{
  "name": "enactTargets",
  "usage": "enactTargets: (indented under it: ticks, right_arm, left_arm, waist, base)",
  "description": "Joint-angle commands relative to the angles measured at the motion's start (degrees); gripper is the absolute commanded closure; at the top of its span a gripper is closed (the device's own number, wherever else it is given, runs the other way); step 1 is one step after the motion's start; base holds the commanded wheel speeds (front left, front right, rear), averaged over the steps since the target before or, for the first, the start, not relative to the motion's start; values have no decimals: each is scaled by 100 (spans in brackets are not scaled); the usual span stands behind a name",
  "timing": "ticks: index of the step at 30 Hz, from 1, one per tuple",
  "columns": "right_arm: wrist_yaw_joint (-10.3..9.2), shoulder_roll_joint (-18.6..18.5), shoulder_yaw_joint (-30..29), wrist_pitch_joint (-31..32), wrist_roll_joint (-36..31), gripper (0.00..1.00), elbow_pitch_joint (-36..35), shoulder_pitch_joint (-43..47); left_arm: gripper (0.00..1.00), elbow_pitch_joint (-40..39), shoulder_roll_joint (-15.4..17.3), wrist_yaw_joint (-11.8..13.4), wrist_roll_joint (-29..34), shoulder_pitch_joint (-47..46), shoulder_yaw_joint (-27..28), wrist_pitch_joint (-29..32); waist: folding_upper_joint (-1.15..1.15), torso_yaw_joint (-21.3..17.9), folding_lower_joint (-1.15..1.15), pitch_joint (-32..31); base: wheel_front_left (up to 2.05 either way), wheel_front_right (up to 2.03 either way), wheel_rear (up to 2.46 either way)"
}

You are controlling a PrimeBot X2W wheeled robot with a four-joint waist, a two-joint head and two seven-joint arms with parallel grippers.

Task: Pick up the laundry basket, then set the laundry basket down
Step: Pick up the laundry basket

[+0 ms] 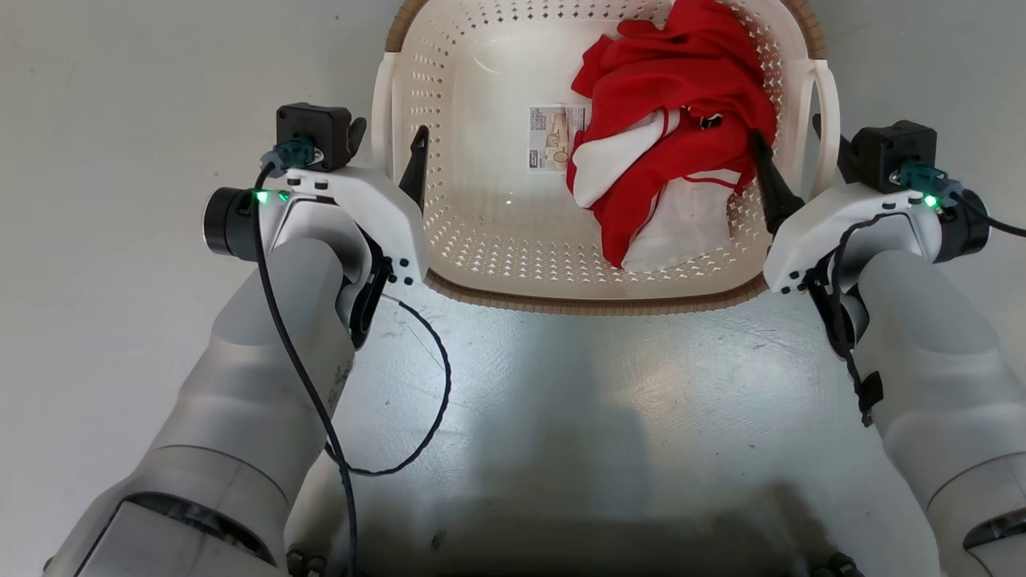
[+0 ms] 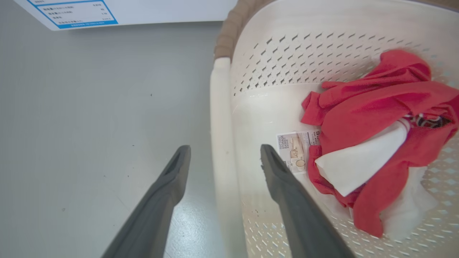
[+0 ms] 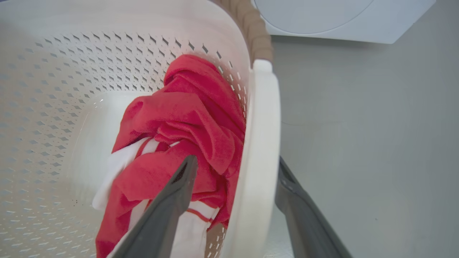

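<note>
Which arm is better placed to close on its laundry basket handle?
Left, slightly: the left handle sits centred between the fingers of the left gripper; the right handle lies close to the outer finger of the right gripper.

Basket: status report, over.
Left jaws open astride left handle; right jaws open astride right handle. Basket on floor, ungripped. Red-white cloth inside.

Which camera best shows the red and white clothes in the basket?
Head view: it looks down on nearly the whole pile of clothes at the basket's right side. The left wrist view crops them at its edge; in the right wrist view the right gripper's finger covers part.
</note>
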Motion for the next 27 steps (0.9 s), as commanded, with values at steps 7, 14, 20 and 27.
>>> enactTargets:
  ticks: [7,14,20,27]
  right_arm:
    - [34,202,156,-62,123,0,183,144]
    - [34,235,215,-62,171,0,318,110]
    - [34,268,255,-62,194,100,449,113]
    - [34,330,373,33,239,100,724,182]
  left_arm:
    - [0,93,146,88,-186,-50,-128,-26]
    - [5,181,146,117,-300,-77,-279,-27]
    - [100,256,146,126,-354,-74,-406,44]
    - [100,290,146,141,-454,21,-590,111]
  waist:
    - [0,-47,0,-21]
    - [0,-73,0,-47]
    - [0,-85,0,-109]
    - [0,-97,0,-340]
  base:
    - [0,0,0]
    - [0,0,0]
    - [0,0,0]
    - [0,0,0]
